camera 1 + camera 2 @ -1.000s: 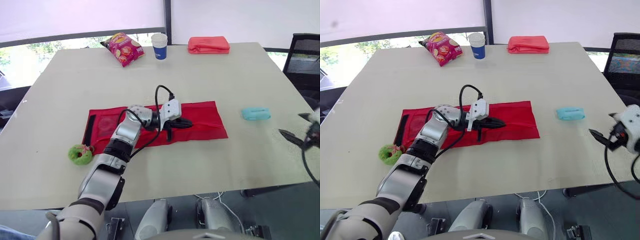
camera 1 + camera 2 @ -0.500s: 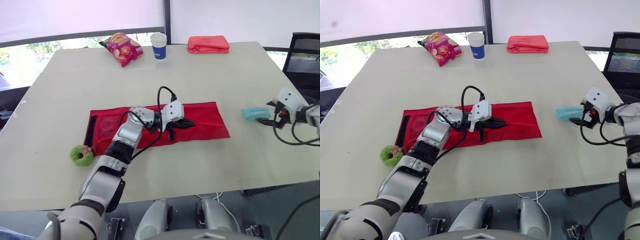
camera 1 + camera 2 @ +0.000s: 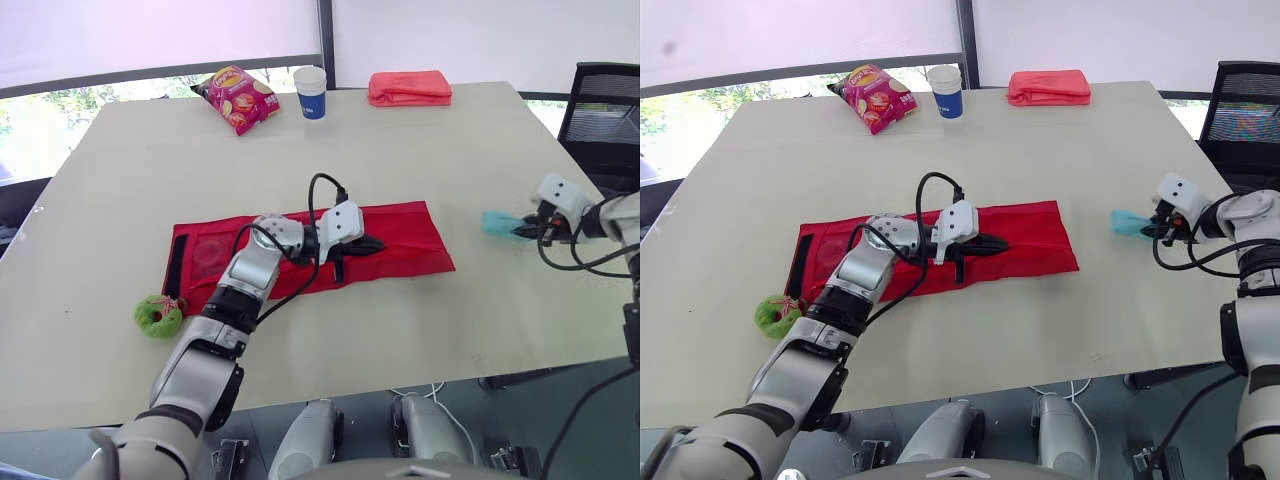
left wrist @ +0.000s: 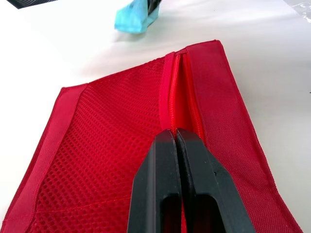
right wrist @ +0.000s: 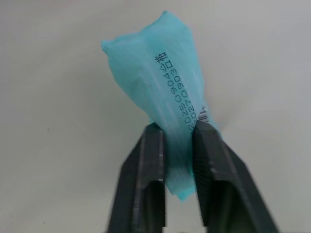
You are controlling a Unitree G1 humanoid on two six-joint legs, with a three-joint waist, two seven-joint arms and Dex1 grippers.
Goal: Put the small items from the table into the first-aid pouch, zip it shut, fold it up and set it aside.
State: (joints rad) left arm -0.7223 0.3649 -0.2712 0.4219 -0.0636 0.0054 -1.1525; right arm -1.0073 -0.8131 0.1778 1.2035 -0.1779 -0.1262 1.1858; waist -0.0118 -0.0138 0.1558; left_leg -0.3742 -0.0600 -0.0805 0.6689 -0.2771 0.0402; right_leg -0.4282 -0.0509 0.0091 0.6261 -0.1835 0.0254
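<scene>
The red first-aid pouch (image 3: 400,240) lies flat and unfolded at the table's middle, with its zipper (image 4: 176,92) running lengthwise. My left gripper (image 3: 365,245) rests on it, fingers (image 4: 160,165) pressed together with their tips at the zipper line; I cannot tell whether they pinch any fabric. A teal packet (image 3: 497,222) sits near the table's right edge. My right gripper (image 3: 525,230) is shut on that packet (image 5: 160,82), which sticks out beyond the two fingers (image 5: 148,165). A small green round item (image 3: 158,314) lies off the pouch's left end.
At the far edge lie a magenta snack bag (image 3: 232,96), a paper cup (image 3: 309,92) and a folded red cloth (image 3: 410,88). A black chair (image 3: 600,110) stands beyond the table's right side. A black strap (image 3: 178,272) runs along the pouch's left end.
My right arm swung in from the right edge to the teal packet, and its fingers closed on it. The left gripper stayed on the pouch.
</scene>
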